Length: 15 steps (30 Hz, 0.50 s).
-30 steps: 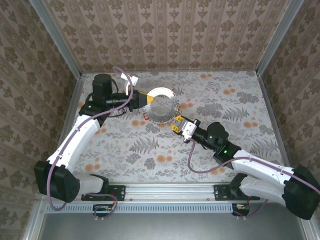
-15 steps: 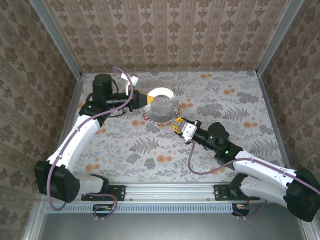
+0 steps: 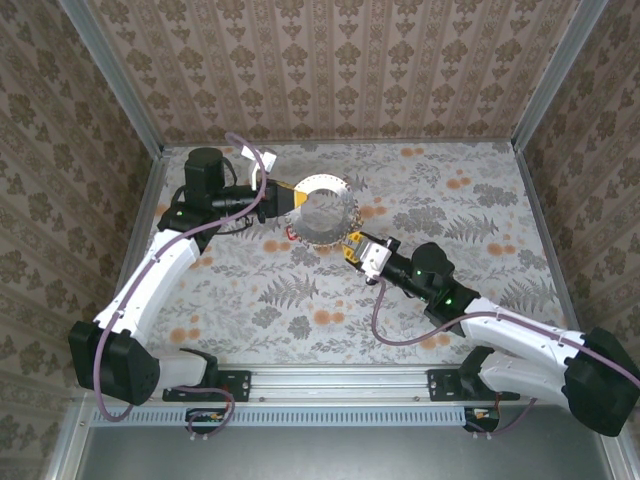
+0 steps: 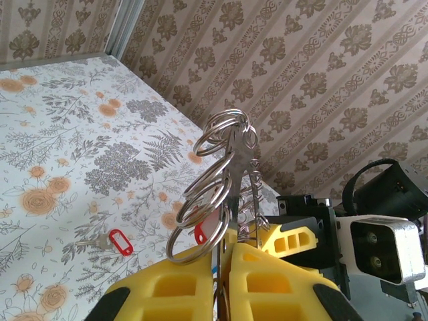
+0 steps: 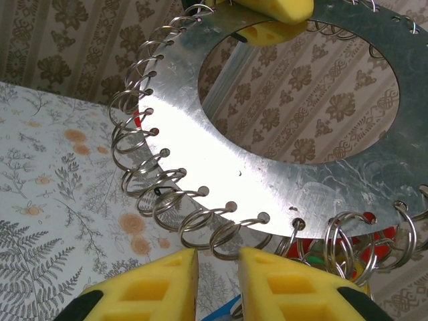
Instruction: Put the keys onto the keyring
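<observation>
The keyring (image 3: 322,210) is a flat metal disc with a wide hole, fringed with wire split rings. It stands on edge, with my left gripper (image 3: 290,200) shut on its left rim. In the left wrist view the disc (image 4: 231,194) runs edge-on between the yellow fingers (image 4: 180,287). My right gripper (image 3: 352,245) sits at the ring's lower right edge. In the right wrist view the disc (image 5: 221,140) hangs just above my right gripper (image 5: 219,257), whose jaws stand a little apart under a split ring (image 5: 231,234). A red-tagged key (image 4: 120,241) lies on the table.
Red (image 5: 394,237) and green (image 5: 314,254) tags hang behind the disc's lower right. The table (image 3: 470,215) has a floral cloth, with patterned walls on three sides and metal posts (image 3: 545,75) at the back corners. My right arm's wrist (image 4: 381,234) is close to the left fingers.
My right gripper has edged slightly up and left toward the ring's lower edge, and its jaws have narrowed a little. The left arm and the keyring have stayed still.
</observation>
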Each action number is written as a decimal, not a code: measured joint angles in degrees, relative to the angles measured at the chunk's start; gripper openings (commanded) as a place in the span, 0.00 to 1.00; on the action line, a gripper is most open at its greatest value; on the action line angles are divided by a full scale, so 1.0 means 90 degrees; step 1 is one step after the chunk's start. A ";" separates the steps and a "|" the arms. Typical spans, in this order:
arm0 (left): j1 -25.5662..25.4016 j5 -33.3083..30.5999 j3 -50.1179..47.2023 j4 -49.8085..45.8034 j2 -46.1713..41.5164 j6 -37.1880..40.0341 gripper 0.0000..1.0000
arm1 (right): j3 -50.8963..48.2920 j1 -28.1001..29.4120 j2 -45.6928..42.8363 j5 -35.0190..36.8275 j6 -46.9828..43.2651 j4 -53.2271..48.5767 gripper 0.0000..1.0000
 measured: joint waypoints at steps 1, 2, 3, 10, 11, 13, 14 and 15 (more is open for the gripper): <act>0.0000 -0.0005 0.0000 0.0005 0.0000 0.0000 0.00 | 0.0000 0.0000 0.0010 0.0012 0.0002 0.0034 0.25; 0.0000 -0.0015 0.0000 0.0012 0.0000 0.0000 0.00 | 0.0000 0.0000 0.0012 0.0017 0.0024 0.0053 0.26; 0.0000 -0.0022 0.0000 0.0022 0.0000 0.0000 0.00 | 0.0000 0.0000 0.0012 0.0019 0.0044 0.0066 0.26; -0.0005 -0.0053 0.0000 0.0126 0.0000 -0.0002 0.00 | 0.0000 0.0041 0.0053 0.0243 0.0170 0.0267 0.25; -0.0010 -0.0058 0.0000 0.0141 0.0000 -0.0002 0.00 | 0.0000 0.0049 0.0061 0.0291 0.0170 0.0296 0.23; -0.0024 -0.0075 0.0000 0.0148 0.0000 -0.0002 0.00 | 0.0000 0.0058 0.0083 0.0391 0.0185 0.0359 0.22; -0.0029 -0.0083 0.0000 0.0148 0.0000 -0.0002 0.00 | 0.0000 0.0058 0.0095 0.0427 0.0187 0.0381 0.21; -0.0029 -0.0092 0.0000 0.0148 0.0000 -0.0002 0.00 | 0.0000 0.0058 0.0107 0.0464 0.0189 0.0396 0.21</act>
